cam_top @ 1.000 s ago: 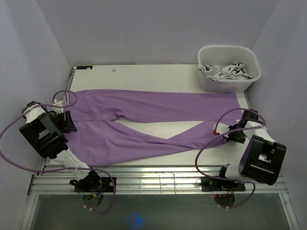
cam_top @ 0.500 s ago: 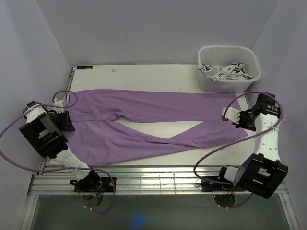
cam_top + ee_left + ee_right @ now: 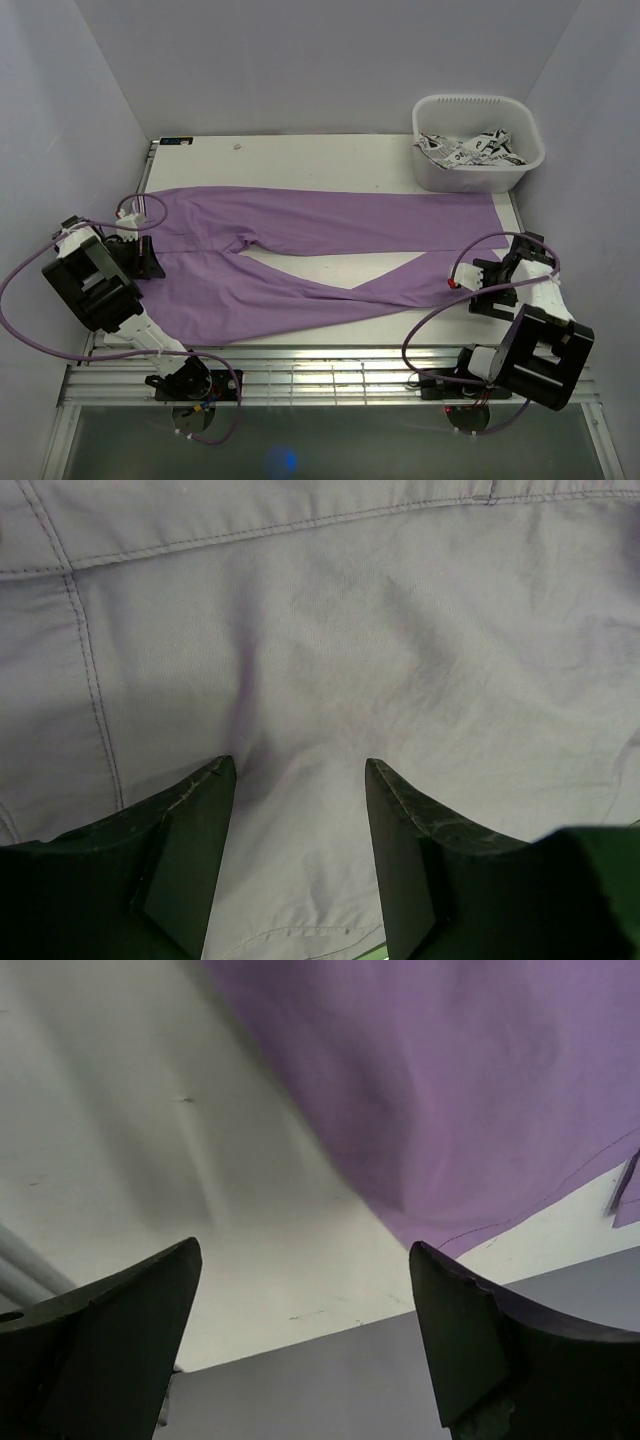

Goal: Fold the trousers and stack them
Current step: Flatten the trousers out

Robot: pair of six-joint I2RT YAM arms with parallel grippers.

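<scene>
Right, the trousers (image 3: 320, 250) lie spread across mid-frame, long axis left-right. My left gripper (image 3: 298, 764), jaws spread, is over the waist at left; my right gripper (image 3: 305, 1245), also spread, is just beside the lower hem.

Lilac trousers (image 3: 300, 250) flat, legs splayed

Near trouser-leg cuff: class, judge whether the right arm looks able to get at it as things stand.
Likely yes: the right gripper hangs open just beside that cuff of the trousers, with only table between; the bin stands well off.
</scene>
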